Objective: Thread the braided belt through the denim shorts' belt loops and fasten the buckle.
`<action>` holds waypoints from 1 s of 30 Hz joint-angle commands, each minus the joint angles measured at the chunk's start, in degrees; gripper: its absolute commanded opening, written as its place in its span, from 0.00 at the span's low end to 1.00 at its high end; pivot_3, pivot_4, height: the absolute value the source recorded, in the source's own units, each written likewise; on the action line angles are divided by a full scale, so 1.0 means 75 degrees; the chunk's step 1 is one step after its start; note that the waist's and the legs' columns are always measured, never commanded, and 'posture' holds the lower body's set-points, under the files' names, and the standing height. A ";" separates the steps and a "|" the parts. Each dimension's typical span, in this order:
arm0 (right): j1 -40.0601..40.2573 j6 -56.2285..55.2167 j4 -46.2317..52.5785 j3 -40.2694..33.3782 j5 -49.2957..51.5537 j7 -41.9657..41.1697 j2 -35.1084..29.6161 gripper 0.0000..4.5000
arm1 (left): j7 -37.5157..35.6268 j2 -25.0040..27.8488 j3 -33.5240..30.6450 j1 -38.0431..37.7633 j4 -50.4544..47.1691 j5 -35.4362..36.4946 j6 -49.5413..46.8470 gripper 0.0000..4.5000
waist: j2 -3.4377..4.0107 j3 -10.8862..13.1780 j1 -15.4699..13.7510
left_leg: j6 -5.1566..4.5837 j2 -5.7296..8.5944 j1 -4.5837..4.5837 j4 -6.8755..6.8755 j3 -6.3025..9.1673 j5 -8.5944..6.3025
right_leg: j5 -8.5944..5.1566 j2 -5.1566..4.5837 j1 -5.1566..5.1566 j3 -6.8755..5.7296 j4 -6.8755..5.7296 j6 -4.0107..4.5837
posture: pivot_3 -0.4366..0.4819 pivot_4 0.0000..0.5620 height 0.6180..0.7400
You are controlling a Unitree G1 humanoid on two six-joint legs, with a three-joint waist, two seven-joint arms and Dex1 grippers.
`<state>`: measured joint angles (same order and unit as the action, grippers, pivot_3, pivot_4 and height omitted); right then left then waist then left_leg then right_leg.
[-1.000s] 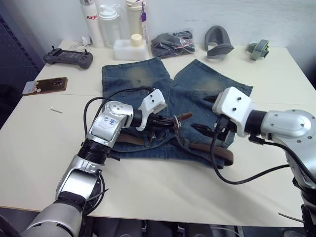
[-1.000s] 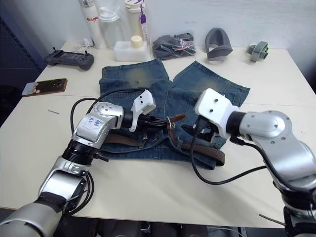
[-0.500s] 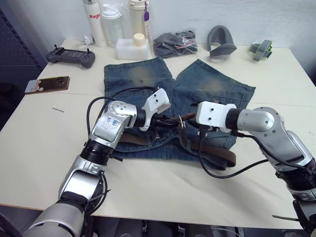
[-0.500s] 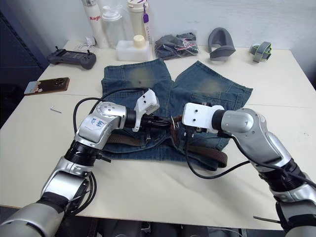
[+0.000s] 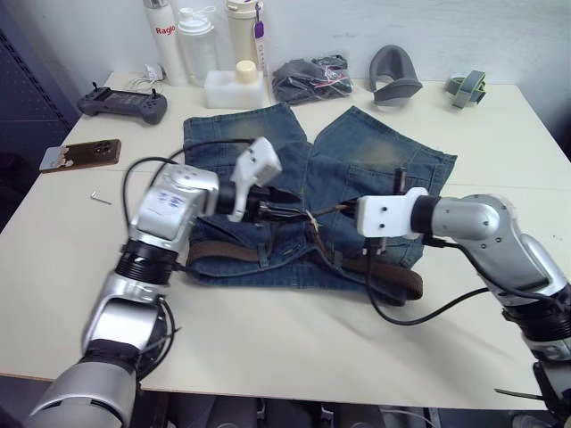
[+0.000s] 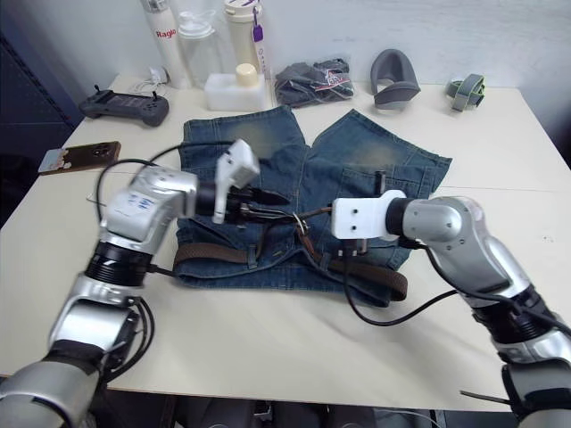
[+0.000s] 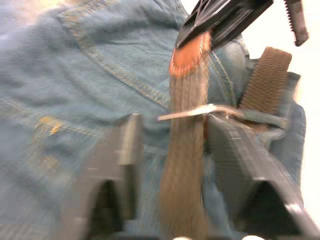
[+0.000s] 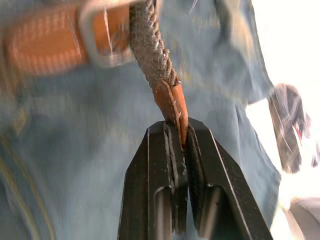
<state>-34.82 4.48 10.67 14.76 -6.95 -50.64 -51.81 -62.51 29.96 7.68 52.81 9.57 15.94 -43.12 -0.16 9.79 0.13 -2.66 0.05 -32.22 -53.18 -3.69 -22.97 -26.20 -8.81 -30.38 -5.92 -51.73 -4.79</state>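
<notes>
**Belt tip pinched over the shorts' waistband**

The denim shorts lie flat on the table, legs pointing away from the robot and the waistband on the near side. The braided belt runs along that waistband, bending round it at the shorts' right edge.

The right end effector is clenched on the belt's tapered tan tip, its two black fingers pressed together with the tip caught between them. From that grip the woven strap leads back to the buckle, whose silver frame sits against the denim with orange-brown belt end beside it.

The left end effector is released: its fingers stand apart on either side of the strap, which runs between them without being gripped. A thin silver bar of the buckle crosses the strap just ahead of those fingers. In the head views the left end effector hangs over the middle of the waistband, facing the right one across a short stretch of taut belt.

At the far edge of the table stand bottles, a dark bundle of fabric, a grey curved object and a controller; a phone lies near the left edge.
</notes>
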 commanded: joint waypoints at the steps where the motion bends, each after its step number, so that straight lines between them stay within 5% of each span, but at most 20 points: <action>1: 0.0129 -0.0582 -0.0198 -0.0860 0.0131 -0.0208 -0.0570 0.00 | -0.0277 0.0509 -0.0536 0.0276 -0.0134 0.0440 -0.0246 0.90 | 0.0000 0.0000 -0.0006 | 0.0000 0.0000 0.0000 0.0000 0.0000 0.0000 | 0.0000 0.0000 0.0000 0.0000 -0.0001 0.0000 | 0.48 0.27 0.26; 2: 0.0148 -0.0613 -0.0248 -0.1014 0.0200 -0.0271 -0.0695 0.00 | -0.0300 0.0602 -0.0579 0.0283 -0.0147 0.0474 -0.0282 0.99 | 0.0000 0.0000 -0.0006 | 0.0000 0.0000 0.0000 0.0000 0.0001 0.0000 | 0.0000 0.0000 0.0000 0.0000 -0.0001 0.0000 | 0.48 0.27 0.26; 20: -0.0862 0.1790 0.0438 -0.1202 0.0948 -0.0981 -0.0237 0.00 | 0.1520 -0.1693 0.0774 0.0783 0.0174 -0.0657 0.1344 0.99 | -0.0003 0.0002 -0.0035 | -0.0016 0.0020 -0.0005 0.0005 0.0002 0.0010 | 0.0003 -0.0023 0.0001 -0.0007 -0.0004 -0.0006 | 0.48 0.27 0.26; 23: -0.0812 0.1927 0.0603 -0.1267 0.0993 -0.0965 -0.0213 0.00 | 0.1713 -0.1919 0.0758 0.0874 0.0361 -0.0673 0.1356 0.80 | -0.0003 0.0002 -0.0025 | -0.0014 0.0020 -0.0004 0.0008 0.0001 0.0011 | 0.0003 -0.0023 0.0002 -0.0007 -0.0004 -0.0006 | 0.48 0.27 0.26; 30: -0.0618 0.2096 0.0749 -0.1331 0.0982 -0.0909 -0.0233 0.00 | 0.1618 -0.2062 0.0650 0.0883 0.0408 -0.0533 0.1264 0.12 | -0.0004 0.0003 -0.0039 | -0.0014 0.0023 -0.0005 0.0009 0.0002 0.0012 | 0.0003 -0.0026 0.0001 -0.0008 -0.0003 -0.0006 | 0.48 0.27 0.26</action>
<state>-39.15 20.13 14.09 6.93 -0.25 -57.94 -53.31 -50.08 14.76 13.57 57.85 13.88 10.98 -33.89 -0.19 9.81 -0.17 -2.77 0.22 -32.25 -53.12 -3.67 -22.88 -26.18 -9.01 -30.37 -5.98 -51.76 -4.84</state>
